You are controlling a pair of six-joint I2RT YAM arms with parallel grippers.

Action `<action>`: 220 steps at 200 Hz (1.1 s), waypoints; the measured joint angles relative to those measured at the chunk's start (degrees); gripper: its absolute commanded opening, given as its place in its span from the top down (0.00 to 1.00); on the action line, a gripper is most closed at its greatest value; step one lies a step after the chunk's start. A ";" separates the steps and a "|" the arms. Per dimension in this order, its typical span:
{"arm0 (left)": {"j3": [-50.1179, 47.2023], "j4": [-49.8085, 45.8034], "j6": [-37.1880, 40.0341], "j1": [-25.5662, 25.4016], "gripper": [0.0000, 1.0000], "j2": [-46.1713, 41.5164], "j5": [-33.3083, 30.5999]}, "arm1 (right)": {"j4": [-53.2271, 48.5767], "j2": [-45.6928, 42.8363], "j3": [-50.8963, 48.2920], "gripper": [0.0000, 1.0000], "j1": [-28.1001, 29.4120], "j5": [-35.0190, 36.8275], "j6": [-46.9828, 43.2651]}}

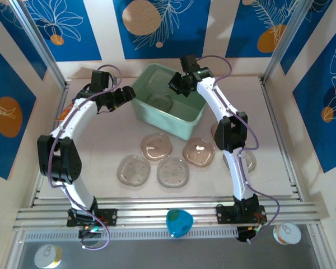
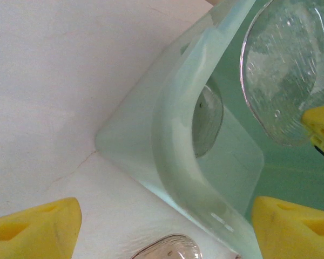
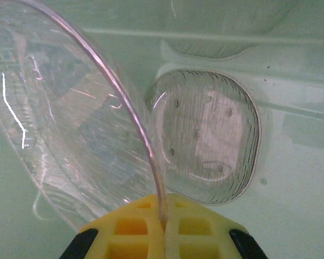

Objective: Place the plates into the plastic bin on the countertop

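- Held plate (image 3: pixel 70 124): the right tool (image 3: pixel 163 216) has its fingers clamped together on the rim. The plate hangs tilted on edge inside the bin (image 1: pixel 182 128), upper centre of the overhead frame.
- Risk: the grip takes only a thin, slick rim, so the plate could pivot or slide out early. It is already within the walls, so a slip would likely cost little.
- Risk: let go on edge, it may lean on a wall or land askew on the plate lying on the bin floor (image 3: pixel 210 140). That would make later plates stack badly.
- Risk: the left tool (image 1: pixel 122 96) has its fingers wide apart and holds nothing. It sits just beside the bin's left corner, and a nudge there would shift the bin under the right arm.
- Look of the held plate: clear, thin and glossy, with a raised rim and faint scuffs. The one on the floor is greyish with fine ribbed rings.
- Loose plates (image 1: pixel 173 172): four lie flat on the desk (image 1: pixel 109 137), lower centre. The two nearer the bin are pinkish, the other two greyish. Another is partly hidden behind the right arm.
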 measured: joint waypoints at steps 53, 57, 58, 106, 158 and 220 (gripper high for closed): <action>1.51 -1.88 1.68 0.00 0.23 1.38 0.02 | 0.02 0.46 0.83 1.00 0.28 -1.01 0.02; 1.60 -1.90 1.68 0.00 0.23 1.46 0.02 | 0.02 0.50 0.87 1.00 0.42 -1.01 0.02; 1.60 -1.90 1.77 0.00 0.23 1.49 0.02 | 0.04 0.52 0.87 1.00 0.42 -1.01 0.02; 1.68 -1.90 2.03 -0.07 0.25 1.55 0.00 | -0.17 0.74 1.01 1.00 1.38 -0.57 0.09; 1.68 -1.64 2.01 -0.35 0.27 1.81 0.02 | -1.31 0.74 -3.10 1.00 2.91 0.28 0.66; 1.38 -0.98 1.88 -0.66 0.27 1.84 0.02 | -1.55 0.72 -3.10 1.00 2.95 0.76 2.84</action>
